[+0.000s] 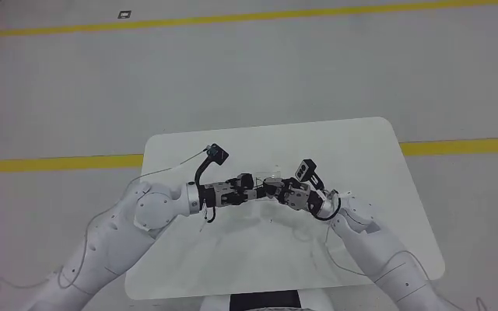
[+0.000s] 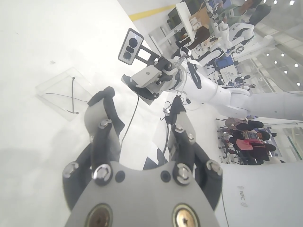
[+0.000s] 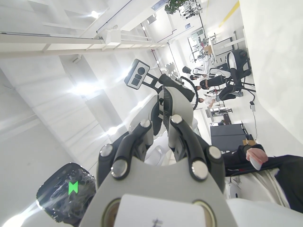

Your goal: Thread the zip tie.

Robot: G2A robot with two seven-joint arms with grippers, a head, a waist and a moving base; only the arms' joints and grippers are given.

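A thin black zip tie [image 2: 130,121] hangs down from my right gripper [image 2: 139,92], which is shut on its upper end. My left gripper [image 2: 142,98] is open; its two fingers stand either side of the hanging tie, apart from it. In the top view the two grippers meet nose to nose above the middle of the white table, the left gripper [image 1: 254,186] beside the right gripper [image 1: 273,189]. In the right wrist view the right gripper [image 3: 165,95] has its fingers pressed together, and the tie itself is hidden there.
A clear flat tray [image 2: 47,86] lies on the white table [image 1: 366,155] just beyond the grippers, with two more black zip ties [image 2: 72,95] crossed in it. The table edge [image 2: 118,3] curves off on the far side.
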